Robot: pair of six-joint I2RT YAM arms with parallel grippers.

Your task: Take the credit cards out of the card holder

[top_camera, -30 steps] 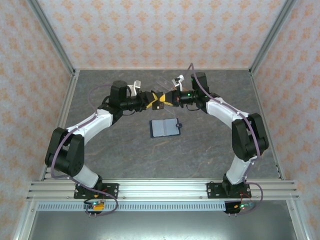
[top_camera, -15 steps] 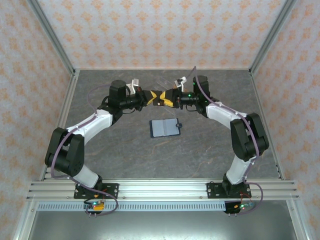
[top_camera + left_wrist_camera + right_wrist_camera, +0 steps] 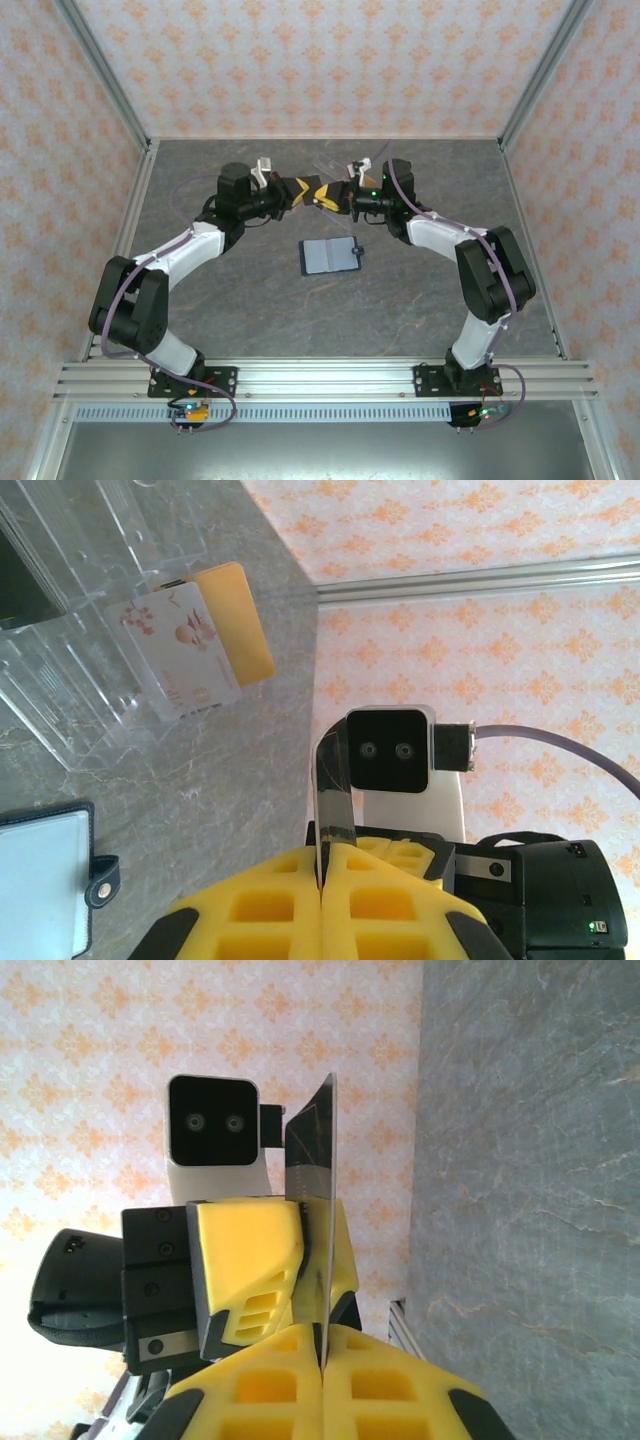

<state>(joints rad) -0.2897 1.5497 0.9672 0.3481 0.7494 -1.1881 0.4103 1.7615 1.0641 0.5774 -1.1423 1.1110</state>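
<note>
The left arm (image 3: pixel 165 262) rose from the near left edge of the table (image 3: pixel 220 300) and bent toward the far middle. There the left gripper (image 3: pixel 303 189) pointed to the right, off the table. In the left wrist view its yellow fingers (image 3: pixel 250 910) were pressed together on a thin dark card (image 3: pixel 335 790), which stood edge-on between them.

At the far middle of the table stood a clear box (image 3: pixel 70 710). A white card (image 3: pixel 175 650) with a flower print lay at this box, over part of an orange card (image 3: pixel 238 620). I could not tell if these two lay inside the box or just beside it.

Nearer than the grippers, and apart from both, the holder (image 3: pixel 328 257) lay open and flat on the table. Its grey-blue inner side faced up and its small tab (image 3: pixel 358 250) was on its right side. Whether any cards were in its pockets could not be seen.

The right gripper (image 3: pixel 331 196) pointed to the left and met the left gripper tip to tip. In the right wrist view its jaws were also together, clamped on the same dark card, so that each gripper held one end of it. The other end of the card reached the yellow finger of the left gripper opposite. The right arm (image 3: pixel 470 250) came from the near right edge of the table and bent toward the far middle.
</note>
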